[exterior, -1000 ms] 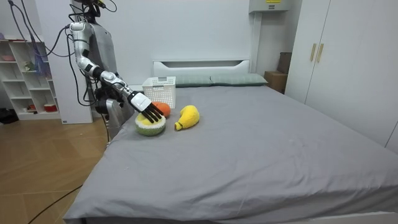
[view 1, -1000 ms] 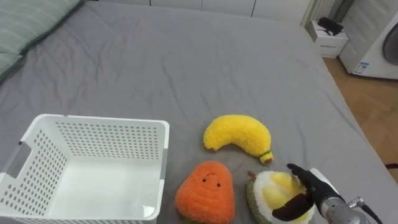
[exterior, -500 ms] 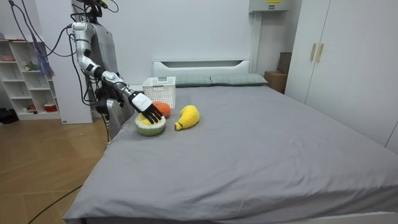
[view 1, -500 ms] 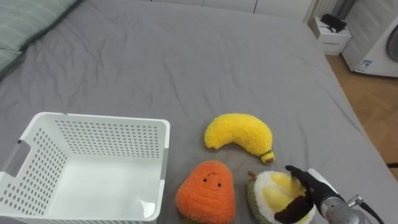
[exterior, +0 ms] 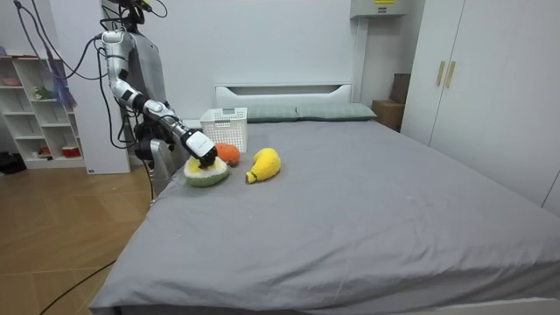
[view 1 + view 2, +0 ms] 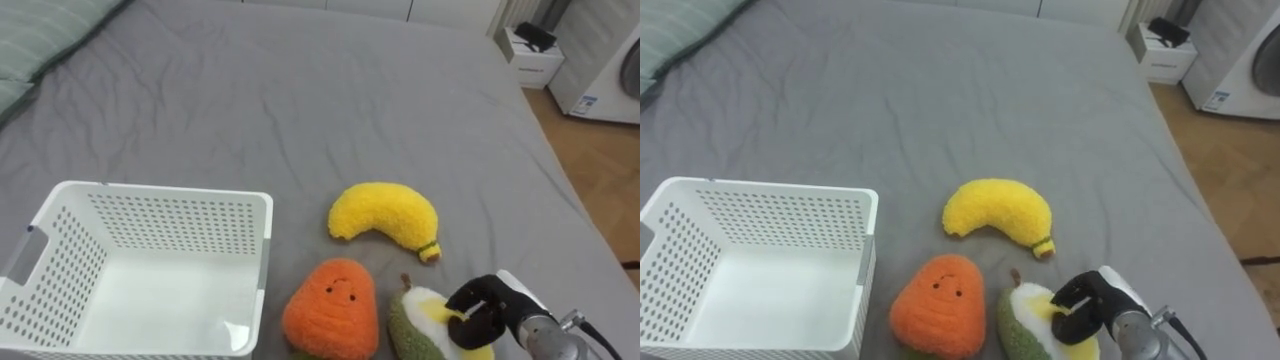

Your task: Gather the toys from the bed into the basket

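Three plush toys lie on the grey bed (image 6: 330,110). A yellow banana (image 6: 385,214) (image 6: 997,215) (image 5: 264,163) rests in the middle. An orange carrot-like plush (image 6: 333,309) (image 6: 938,305) (image 5: 228,153) sits just right of the white basket (image 6: 140,270) (image 6: 750,265) (image 5: 224,125). A green and yellow avocado-half plush (image 6: 425,325) (image 6: 1035,322) (image 5: 203,173) lies at the lower right, tipped up on one side. My right hand (image 6: 480,310) (image 6: 1085,298) (image 5: 203,150) has its dark fingers curled into the plush's yellow face, shut on it.
The basket is empty and stands at the lower left. Green pillows (image 6: 40,40) lie at the bed's far left. The bed's right edge drops to a wooden floor (image 6: 590,170) with a white washing machine. Bare sheet stretches beyond the banana.
My right hand's fingers, straight on the avocado plush before, have curled and gripped it. The plush has tipped up under the grip.
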